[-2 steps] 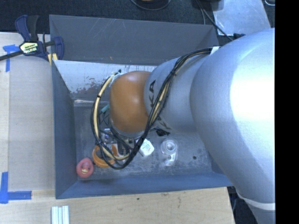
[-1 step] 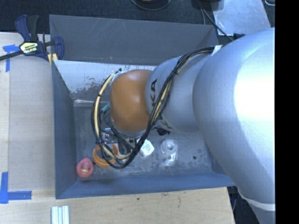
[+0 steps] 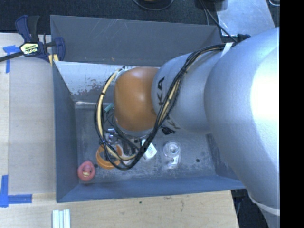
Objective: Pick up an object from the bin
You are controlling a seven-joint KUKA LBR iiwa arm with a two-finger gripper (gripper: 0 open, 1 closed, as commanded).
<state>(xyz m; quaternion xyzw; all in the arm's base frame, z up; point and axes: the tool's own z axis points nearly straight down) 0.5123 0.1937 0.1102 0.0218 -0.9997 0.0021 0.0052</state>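
Note:
My gripper (image 3: 113,140) is low in the front left part of the bin, mostly hidden under the arm's orange cover and cables. Right below it lies an orange ring-shaped thing (image 3: 104,159), partly covered by the cables. A small pink round thing with a yellow spot (image 3: 86,171) lies in the front left corner, a little to the left of the gripper. A small white piece (image 3: 150,151) sits just right of the gripper. Whether anything is held cannot be made out.
A clear plastic thing (image 3: 171,154) lies on the bin floor to the right of the white piece. A teal bit (image 3: 109,108) peeks out behind the cables, further back. The arm covers the bin's middle and right side.

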